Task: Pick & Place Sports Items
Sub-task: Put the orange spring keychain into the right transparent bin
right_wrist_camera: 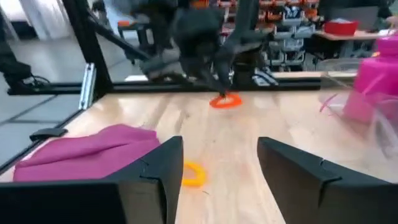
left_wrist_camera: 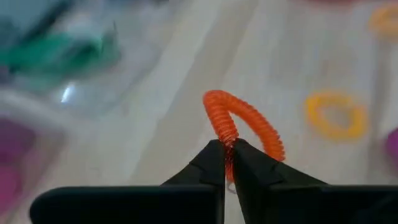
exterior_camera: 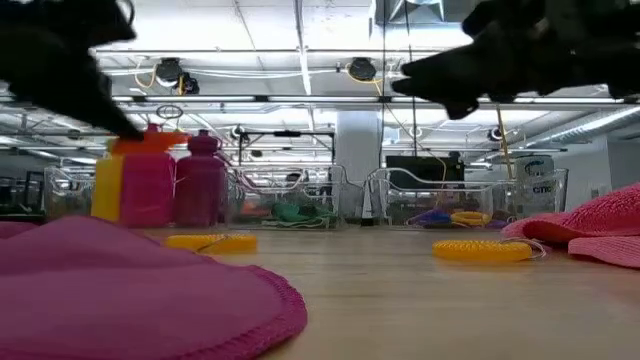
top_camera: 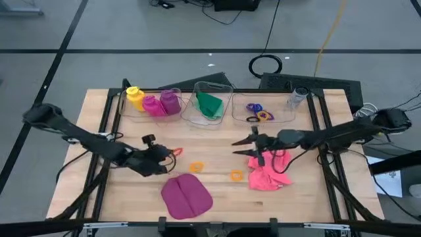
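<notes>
1. The orange ring (left_wrist_camera: 244,127) is pinched by its rim between the closed jaws of the left gripper (top_camera: 172,154), left of the table's middle. Only the edge is caught, presumably because the ring is thin and lies flat, so a nip on one side is what allows it to be lifted.

2. In the left wrist view the ring stands up from the jaws rather than lying flat, which suggests it is raised or tilted off the table (top_camera: 296,197); whether it is fully clear of the wood cannot be told.

3. The right gripper (top_camera: 253,145) is held above the pink cloth (top_camera: 268,172) at the right, with its jaws partly open and nothing between them. It appears to be kept waiting there, out of the left arm's way.

4. Two yellow rings (top_camera: 197,167) (top_camera: 237,175) are left loose on the near middle of the table, and the magenta cloth (top_camera: 187,196) lies at the near edge, so these are judged not yet sorted.

5. Along the far edge, items are grouped by kind in three clear bins: the bottles (top_camera: 152,103) at the left, a green cloth (top_camera: 210,105) in the middle, rings (top_camera: 258,112) at the right. The held ring is therefore judged to belong in the right bin (top_camera: 283,117).
</notes>
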Robot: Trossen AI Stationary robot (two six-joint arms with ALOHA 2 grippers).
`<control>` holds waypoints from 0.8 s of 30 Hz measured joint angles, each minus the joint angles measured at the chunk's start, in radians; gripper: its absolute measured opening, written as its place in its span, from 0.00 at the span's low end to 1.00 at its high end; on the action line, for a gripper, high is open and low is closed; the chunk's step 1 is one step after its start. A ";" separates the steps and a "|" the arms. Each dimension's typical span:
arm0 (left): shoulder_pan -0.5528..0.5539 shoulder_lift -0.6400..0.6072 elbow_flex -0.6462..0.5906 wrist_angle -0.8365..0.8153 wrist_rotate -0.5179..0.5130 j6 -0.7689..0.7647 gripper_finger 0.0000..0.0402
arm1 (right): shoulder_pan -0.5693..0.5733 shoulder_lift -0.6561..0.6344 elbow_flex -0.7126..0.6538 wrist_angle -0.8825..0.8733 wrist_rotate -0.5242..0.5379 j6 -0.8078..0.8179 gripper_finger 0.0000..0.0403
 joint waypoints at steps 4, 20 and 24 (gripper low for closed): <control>-0.001 -0.015 0.000 0.228 0.016 0.238 0.01 | 0.029 0.137 0.109 0.000 0.004 0.000 0.36; 0.068 0.128 0.001 0.540 0.074 0.552 0.01 | 0.030 0.518 0.359 0.178 0.000 0.039 0.49; 0.081 0.132 0.001 0.547 0.077 0.563 0.01 | 0.021 0.542 0.365 0.183 0.002 0.046 0.55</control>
